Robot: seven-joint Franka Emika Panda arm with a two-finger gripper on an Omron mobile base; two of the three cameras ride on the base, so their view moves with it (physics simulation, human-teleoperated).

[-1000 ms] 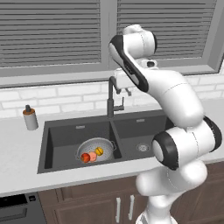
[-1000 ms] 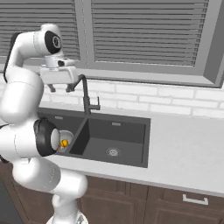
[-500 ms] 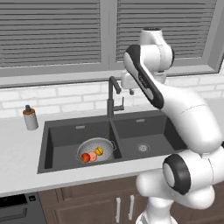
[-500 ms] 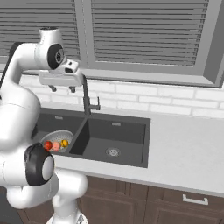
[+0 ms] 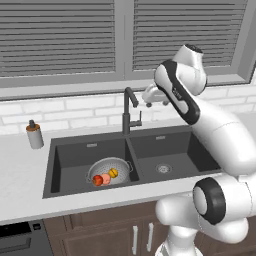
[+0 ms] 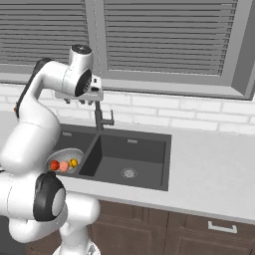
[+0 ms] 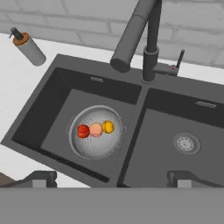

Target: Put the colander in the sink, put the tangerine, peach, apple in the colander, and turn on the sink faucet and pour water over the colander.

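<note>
The colander [image 5: 110, 171] sits in the left basin of the dark sink [image 5: 75, 159], and it also shows from the hand [image 7: 96, 131]. Inside it lie the red apple [image 7: 83, 131], the peach [image 7: 96, 130] and the tangerine [image 7: 108, 127] in a row. The black faucet [image 5: 127, 113] stands behind the divider, its spout [image 7: 127, 48] angled toward the left basin and its small lever [image 7: 179, 60] on the right. My gripper [image 5: 149, 100] hangs open just right of the faucet's top, holding nothing. From the right base it hovers at the faucet's head [image 6: 79, 101].
A grey soap dispenser [image 5: 34, 134] stands on the counter left of the sink. The right basin [image 6: 130, 164] holds just its steel drain [image 7: 187, 143]. A brick backsplash and a window sill run behind the faucet. Light counter stretches to the right.
My elbow and upper arm have swung to the right while the hand stayed high beside the faucet's top. The gripper has stayed open, and the colander and fruit have not moved.
</note>
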